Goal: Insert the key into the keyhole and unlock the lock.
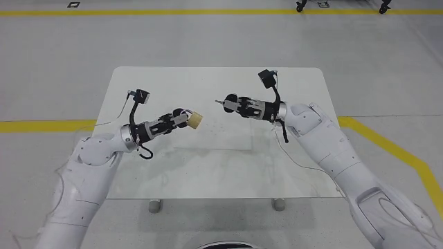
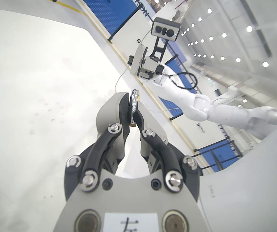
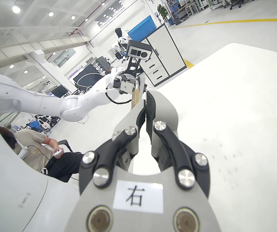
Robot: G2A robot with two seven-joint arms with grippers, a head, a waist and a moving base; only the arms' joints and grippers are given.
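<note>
Both pairs of jaws are clamped on their loads. The left gripper (image 2: 131, 101) pinches the padlock (image 1: 196, 119) by its silver shackle (image 2: 134, 100), which stands edge-on between the black pads, while the brass body juts out past the fingertips. The right gripper (image 3: 145, 100) has its pads pressed together with hardly a gap, closed on the key (image 1: 219, 102), whose thin grey blade pokes out from the fingertips towards the padlock. Seen from above, both arms hang over the middle of the white table (image 1: 208, 173), each coming in from its own side with the elbow bent and the forearm stretched roughly level. The wrists point inward, so the two grippers face each other. The left forearm angles up towards the table's far edge, and so does the right forearm. Padlock and key are held clear of the tabletop, near one another but apart. The key's tip sits a little nearer the table's far edge than the padlock's body. Whether the blade lines up with the keyhole cannot be told.
</note>
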